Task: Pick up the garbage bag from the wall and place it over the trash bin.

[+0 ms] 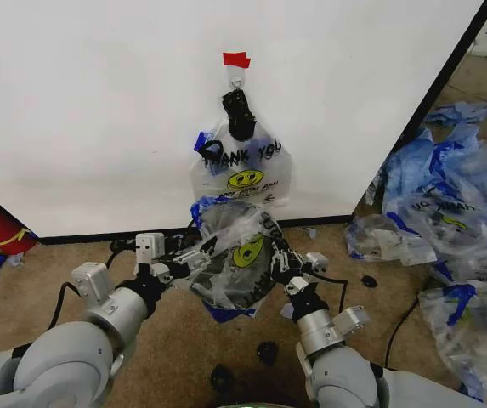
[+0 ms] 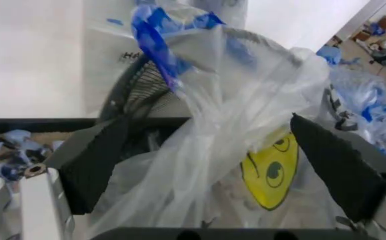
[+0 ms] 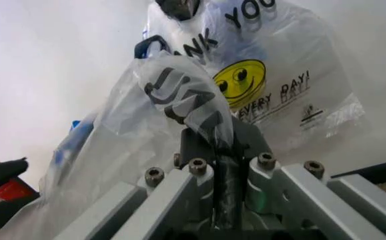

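A brown floor (image 1: 184, 340) is seen below a white wall (image 1: 99, 102), whose black edge runs along the floor and up the right side. A red tape strip (image 1: 236, 59) and a small hook (image 1: 236, 81) are fixed on the wall, and a bundle of bags (image 1: 243, 166) tied with a black knot hangs from the hook. A heap of blue-and-clear bags (image 1: 447, 221) is spread over the floor at the right, and black scraps (image 1: 266, 352) lie near the robot.

The bag (image 1: 239, 263) is held up in front of the wall, just below the bundle, and is stretched between both arms over the black mesh bin (image 2: 139, 92). The left gripper (image 1: 179, 262) is set at the bag's left side, its black pads (image 2: 96, 167) spread apart with plastic lying loosely between them. The right gripper (image 1: 281, 263) is set at the bag's right side, its fingers pressed together on a pinched fold of the bag.
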`<state>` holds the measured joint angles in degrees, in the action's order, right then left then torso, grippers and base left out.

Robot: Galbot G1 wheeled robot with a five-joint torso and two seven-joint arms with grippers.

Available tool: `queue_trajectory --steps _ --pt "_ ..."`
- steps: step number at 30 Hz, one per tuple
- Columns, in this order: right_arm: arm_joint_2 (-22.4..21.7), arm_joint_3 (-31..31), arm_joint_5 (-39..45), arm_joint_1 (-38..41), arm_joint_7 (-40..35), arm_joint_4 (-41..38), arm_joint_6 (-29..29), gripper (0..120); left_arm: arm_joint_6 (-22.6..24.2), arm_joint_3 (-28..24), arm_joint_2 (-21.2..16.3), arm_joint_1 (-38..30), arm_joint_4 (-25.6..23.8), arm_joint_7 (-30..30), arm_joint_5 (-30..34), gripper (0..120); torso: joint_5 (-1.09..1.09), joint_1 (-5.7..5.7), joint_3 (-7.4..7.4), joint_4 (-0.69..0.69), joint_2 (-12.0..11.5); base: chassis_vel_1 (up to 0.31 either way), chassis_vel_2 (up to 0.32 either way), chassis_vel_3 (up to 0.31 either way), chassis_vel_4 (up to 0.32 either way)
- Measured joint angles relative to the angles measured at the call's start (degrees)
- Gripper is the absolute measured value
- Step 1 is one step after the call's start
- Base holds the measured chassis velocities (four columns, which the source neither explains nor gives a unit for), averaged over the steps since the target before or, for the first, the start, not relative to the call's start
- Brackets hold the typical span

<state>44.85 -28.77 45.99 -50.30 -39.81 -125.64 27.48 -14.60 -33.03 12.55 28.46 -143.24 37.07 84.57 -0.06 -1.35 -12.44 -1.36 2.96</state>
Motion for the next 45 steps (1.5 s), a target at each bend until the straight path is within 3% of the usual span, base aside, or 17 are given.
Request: queue_trajectory --steps 20,27,45 --pt "-0.06 0.02 -0.27 -0.77 -0.06 -1.08 -0.19 1 -0.50 -0.95 2.38 0.41 0.00 -0.21 -0.43 94 0.00 0.00 0.00 0.01 0.00 0.000 0.000 0.000 0.000" --pt "0.05 0.04 -0.39 -0.83 -0.14 -1.01 -0.24 1 -0.71 -0.99 2.46 0.78 0.00 -0.16 -1.17 86 0.00 0.00 0.00 0.01 0.00 0.000 0.000 0.000 0.000" --pt "-0.12 0.44 -1.35 -1.90 -0.22 -1.33 0.02 1 -0.87 -1.12 2.88 1.66 0.00 0.13 -1.72 19 0.00 0.00 0.00 0.01 0.00 0.000 0.000 0.000 0.000"
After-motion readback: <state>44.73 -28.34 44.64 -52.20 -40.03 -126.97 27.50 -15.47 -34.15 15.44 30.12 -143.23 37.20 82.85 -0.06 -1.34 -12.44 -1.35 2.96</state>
